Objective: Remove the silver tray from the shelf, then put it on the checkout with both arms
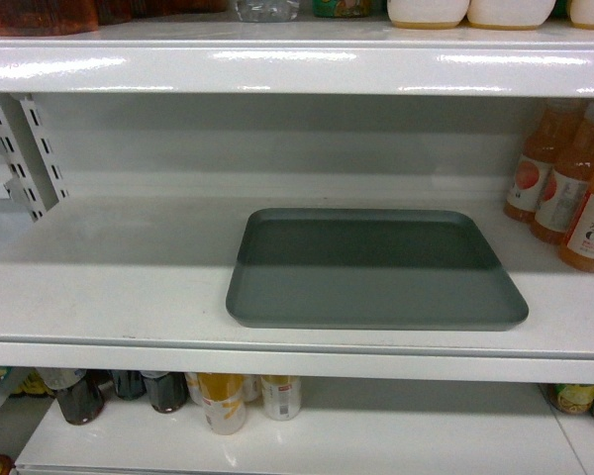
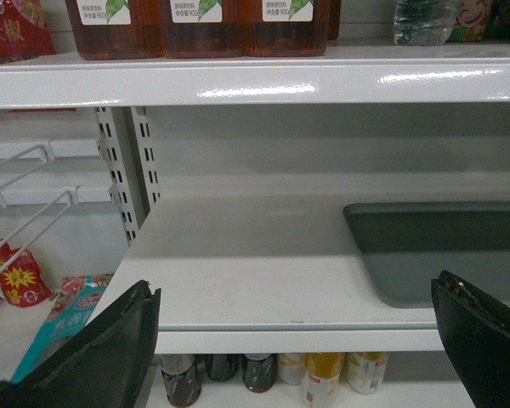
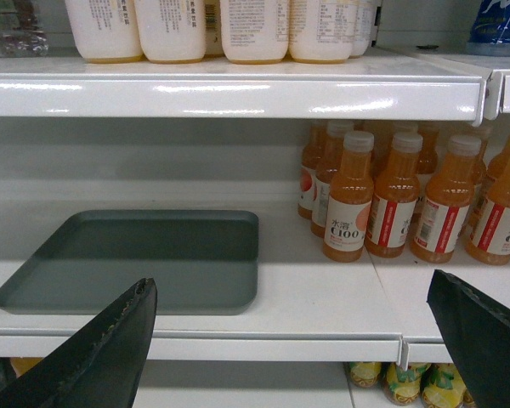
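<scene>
Both grippers' black fingers fill the wrist views' bottom corners: left gripper (image 2: 297,340) and right gripper (image 3: 293,340) spread wide, holding nothing, short of the shelf (image 1: 109,297). Tray (image 1: 376,269) lies flat on that glossy white board, right of centre: matte grey-green, rounded corners, low rim. Orange bottles (image 1: 574,188) stand just right.

Stocked white store shelving (image 1: 297,59), glare along glossy board edges.

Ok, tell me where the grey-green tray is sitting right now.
The grey-green tray lies flat on the middle shelf, right of centre in the head view, just left of the orange juice bottles.
</scene>
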